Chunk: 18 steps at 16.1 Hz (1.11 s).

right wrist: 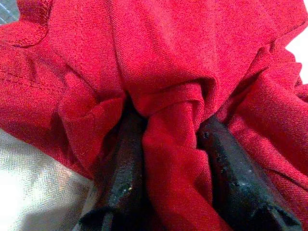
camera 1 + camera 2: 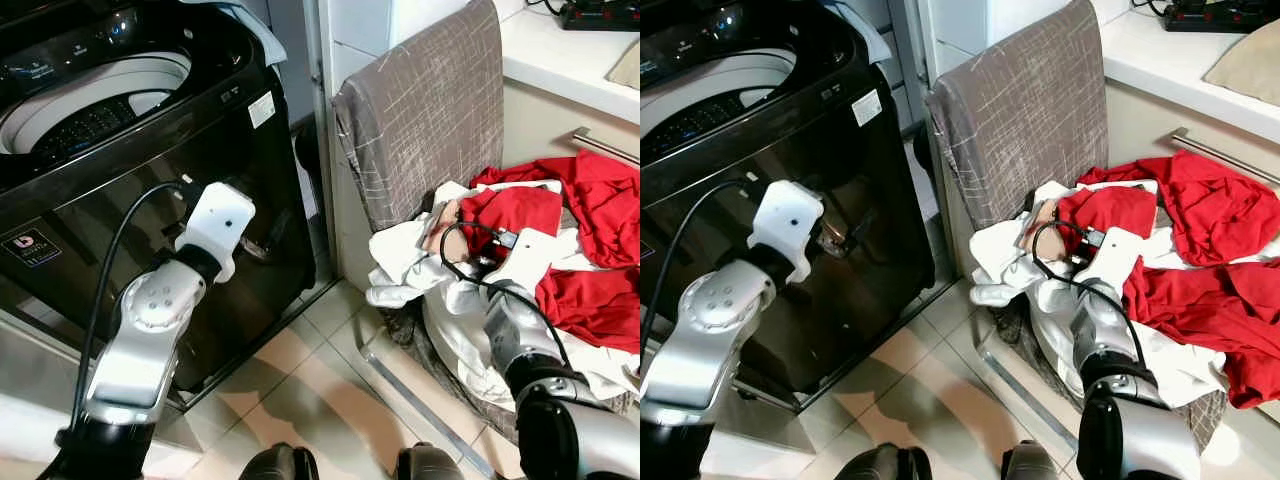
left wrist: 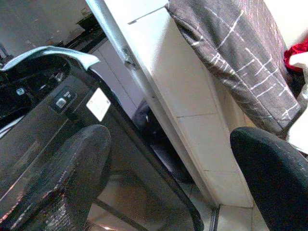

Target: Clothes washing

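Right gripper pinching red garment

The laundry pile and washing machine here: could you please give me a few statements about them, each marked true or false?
1. The right hand has its fingers pinched on a fold of the red garment. True.
2. The left hand is holding a white cloth. False: its fingers are open and hold nothing, in front of the washing machine.
3. The washing machine's lid is shut. False: the top is open and the white drum rim is visible.
4. The red and white clothes lie heaped on the chair, which has a grey patterned cover. True.
5. The chair stands to the robot's left of the washing machine. False: it stands to the machine's right.
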{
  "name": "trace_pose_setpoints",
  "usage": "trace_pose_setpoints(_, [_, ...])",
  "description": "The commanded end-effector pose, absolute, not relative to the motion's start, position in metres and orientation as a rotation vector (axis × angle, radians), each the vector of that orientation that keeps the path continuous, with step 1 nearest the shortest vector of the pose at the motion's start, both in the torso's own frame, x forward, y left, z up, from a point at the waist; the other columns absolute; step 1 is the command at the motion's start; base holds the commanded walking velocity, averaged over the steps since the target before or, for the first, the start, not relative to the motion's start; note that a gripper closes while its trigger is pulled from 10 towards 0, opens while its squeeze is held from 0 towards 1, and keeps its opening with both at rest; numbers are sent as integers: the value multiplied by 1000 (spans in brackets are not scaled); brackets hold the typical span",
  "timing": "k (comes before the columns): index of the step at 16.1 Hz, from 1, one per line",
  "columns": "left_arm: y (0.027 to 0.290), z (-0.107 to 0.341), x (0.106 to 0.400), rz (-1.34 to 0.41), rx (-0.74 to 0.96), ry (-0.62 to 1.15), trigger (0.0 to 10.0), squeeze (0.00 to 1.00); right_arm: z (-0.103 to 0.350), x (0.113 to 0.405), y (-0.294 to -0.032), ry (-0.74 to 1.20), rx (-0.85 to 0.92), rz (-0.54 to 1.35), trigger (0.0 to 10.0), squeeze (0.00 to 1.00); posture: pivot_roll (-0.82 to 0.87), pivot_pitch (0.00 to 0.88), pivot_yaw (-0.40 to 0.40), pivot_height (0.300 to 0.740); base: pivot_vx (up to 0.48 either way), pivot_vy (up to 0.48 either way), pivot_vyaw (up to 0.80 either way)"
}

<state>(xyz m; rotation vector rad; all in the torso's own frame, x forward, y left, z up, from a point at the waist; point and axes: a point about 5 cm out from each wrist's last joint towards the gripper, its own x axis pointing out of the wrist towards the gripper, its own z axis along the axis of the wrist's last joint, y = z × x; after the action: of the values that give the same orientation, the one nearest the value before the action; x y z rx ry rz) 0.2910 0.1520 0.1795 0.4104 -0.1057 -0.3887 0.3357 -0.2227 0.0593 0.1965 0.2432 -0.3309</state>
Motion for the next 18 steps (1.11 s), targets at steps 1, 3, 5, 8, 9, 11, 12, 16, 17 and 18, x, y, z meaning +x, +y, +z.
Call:
trace_pose_setpoints(1, [151, 179, 292, -386, 421, -111, 10000, 0, 53, 334, -211, 266, 186, -283, 0, 0, -99, 55, 120, 723, 0, 0, 0])
trace_pose_setpoints(3, [148, 179, 294, -388, 418, -117, 10000, 0, 60, 337, -211, 228, 166, -270, 0, 0, -111, 41, 116, 723, 0, 0, 0])
trace_pose_setpoints(5, [147, 178, 299, -381, 411, -128, 10000, 0, 67, 340, -212, 195, 142, -257, 0, 0, -121, 31, 109, 723, 0, 0, 0])
trace_pose_setpoints(8, [145, 177, 302, -368, 401, -139, 10000, 0, 86, 346, -211, 114, 94, -210, 0, 0, -130, 11, 96, 723, 0, 0, 0])
trace_pose_setpoints(9, [144, 176, 303, -357, 399, -143, 10000, 0, 93, 348, -212, 89, 83, -204, 0, 0, -131, 4, 92, 723, 0, 0, 0])
trace_pose_setpoints(11, [140, 175, 305, -360, 350, -149, 10000, 0, 114, 352, -216, 9, 34, -196, 0, 0, -141, 0, 82, 723, 0, 0, 0])
trace_pose_setpoints(12, [137, 177, 306, -366, 314, -161, 10000, 0, 129, 356, -219, -41, 5, -207, 0, 0, -146, 0, 80, 723, 0, 0, 0])
trace_pose_setpoints(16, [134, 181, 315, -336, 247, -180, 10000, 0, 186, 368, -208, -229, 7, -164, 0, 0, -170, 0, 74, 723, 0, 0, 0])
trace_pose_setpoints(17, [133, 181, 318, -326, 237, -187, 10000, 0, 205, 370, -198, -286, -2, -125, 0, 0, -172, 0, 69, 723, 0, 0, 0])
trace_pose_setpoints(18, [132, 182, 319, -317, 222, -192, 10000, 0, 218, 372, -193, -326, 2, -100, 0, 0, -173, 0, 67, 723, 0, 0, 0])
